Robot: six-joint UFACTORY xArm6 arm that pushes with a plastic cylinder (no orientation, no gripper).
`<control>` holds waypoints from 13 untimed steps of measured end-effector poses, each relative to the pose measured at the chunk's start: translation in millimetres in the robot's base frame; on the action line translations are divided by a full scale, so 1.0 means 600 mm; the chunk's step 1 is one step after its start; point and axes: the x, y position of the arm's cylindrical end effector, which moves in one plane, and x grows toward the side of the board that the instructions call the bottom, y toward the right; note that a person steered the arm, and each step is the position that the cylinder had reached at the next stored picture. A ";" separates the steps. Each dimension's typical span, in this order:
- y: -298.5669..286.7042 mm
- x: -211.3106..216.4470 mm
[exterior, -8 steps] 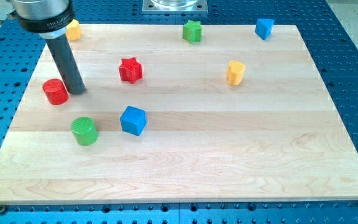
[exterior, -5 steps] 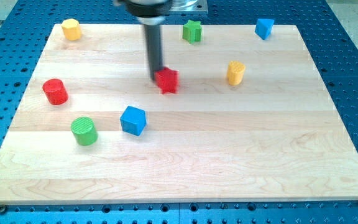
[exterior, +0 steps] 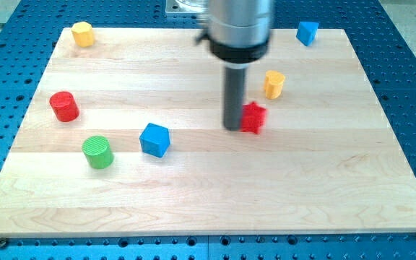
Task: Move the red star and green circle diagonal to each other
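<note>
The red star (exterior: 253, 118) lies right of the board's middle. My tip (exterior: 233, 127) touches its left side. The green circle (exterior: 97, 152), a short green cylinder, stands at the view's lower left, far left of the star and a little lower. The rod and its mount hide the green star at the view's top.
A blue cube (exterior: 154, 139) sits right of the green circle. A red cylinder (exterior: 64, 106) stands at the left edge. A yellow block (exterior: 274, 84) is just above the red star. Another yellow block (exterior: 82, 33) sits at top left, a blue block (exterior: 307, 32) at top right.
My tip swept from beside the red cylinder at the left across to the right, pushing the red star rightward and downward. The other blocks stayed put.
</note>
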 end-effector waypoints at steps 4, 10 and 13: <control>0.029 0.008; -0.445 0.064; -0.427 0.131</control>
